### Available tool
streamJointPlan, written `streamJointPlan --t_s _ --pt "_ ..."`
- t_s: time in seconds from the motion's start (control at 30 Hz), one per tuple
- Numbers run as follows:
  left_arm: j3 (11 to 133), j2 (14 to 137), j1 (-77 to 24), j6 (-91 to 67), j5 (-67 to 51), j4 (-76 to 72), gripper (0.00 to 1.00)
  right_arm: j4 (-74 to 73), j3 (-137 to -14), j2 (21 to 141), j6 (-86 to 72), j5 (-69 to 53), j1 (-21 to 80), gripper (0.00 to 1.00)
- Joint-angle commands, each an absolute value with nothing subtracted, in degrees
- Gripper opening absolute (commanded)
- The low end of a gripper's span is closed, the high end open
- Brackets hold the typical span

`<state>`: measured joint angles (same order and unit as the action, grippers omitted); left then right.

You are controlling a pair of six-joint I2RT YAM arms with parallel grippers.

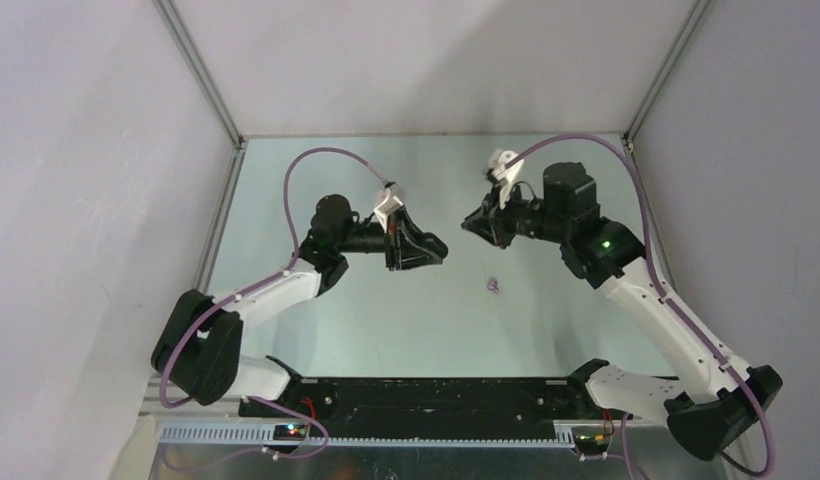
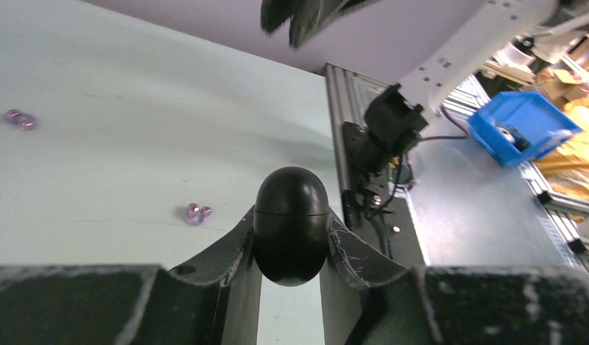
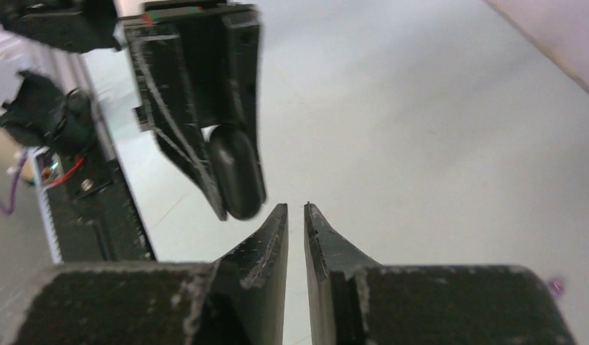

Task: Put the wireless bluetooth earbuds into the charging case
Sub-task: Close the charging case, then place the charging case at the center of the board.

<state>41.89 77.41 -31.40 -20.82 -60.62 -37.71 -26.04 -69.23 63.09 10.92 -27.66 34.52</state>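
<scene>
Black case [image 2: 291,215], lid apparently closed, clamped in left gripper [image 1: 433,250]; right gripper [image 3: 296,214] barely ajar, empty. Purple earbuds [image 2: 198,213] loose on table [image 2: 133,72]: none inserted, pickup and insertion left.

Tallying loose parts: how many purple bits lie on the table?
2. One purple bit lies near the case in the left gripper; another lies farther off. Arms may hide more.

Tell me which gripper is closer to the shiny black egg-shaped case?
Left. The left gripper grips the shiny black egg-shaped case; the right gripper hangs just beside it, not touching.
</scene>
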Motion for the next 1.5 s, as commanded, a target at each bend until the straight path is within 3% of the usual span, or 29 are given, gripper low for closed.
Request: streamJointPlan --t_s 0.0,0.2,0.5,0.87,1.07,1.13,1.17,1.2,1.27,1.47 --pt "47.2 80.7 -28.8 -18.3 -53.8 -30.7 0.0 -23.7 -70.9 62.0 6.8 -28.7 27.3 0.19" --pt "53.3 92.9 -23.6 -23.7 -46.5 -26.3 0.03 -19.6 -67.2 61.6 2.2 -28.8 18.5 0.21" --pt "65.6 109.5 -20.2 -26.1 -40.7 -15.7 0.0 -15.4 -63.2 61.8 2.1 -27.0 15.7 0.24" --pt "69.9 120.0 -20.0 -34.0 -35.8 -11.3 0.16 -15.2 -62.4 61.6 3.0 -27.4 15.7 0.27" --pt "71.1 120.7 -19.9 -35.3 -34.3 -7.6 0.46 -14.9 -61.4 60.3 3.2 -27.4 15.6 0.28" --pt "70.5 120.1 -19.9 -35.2 -33.8 -6.9 0.69 -14.8 -61.3 60.2 3.3 -27.5 15.6 0.28" --pt "70.2 119.7 -19.8 -35.1 -33.6 -6.8 0.89 -14.9 -61.2 60.1 3.3 -27.5 15.6 0.28" --pt "69.8 119.0 -19.8 -34.8 -33.6 -6.7 0.94 -14.9 -61.2 60.0 3.4 -27.4 15.6 0.29" --pt "69.4 118.0 -19.6 -33.9 -33.8 -5.6 0.99 -14.8 -61.2 59.9 3.5 -27.3 15.6 0.29" --pt "67.4 111.7 -17.8 -27.1 -36.5 0.4 1.0 -14.7 -61.0 59.6 3.8 -27.1 15.5 0.29"
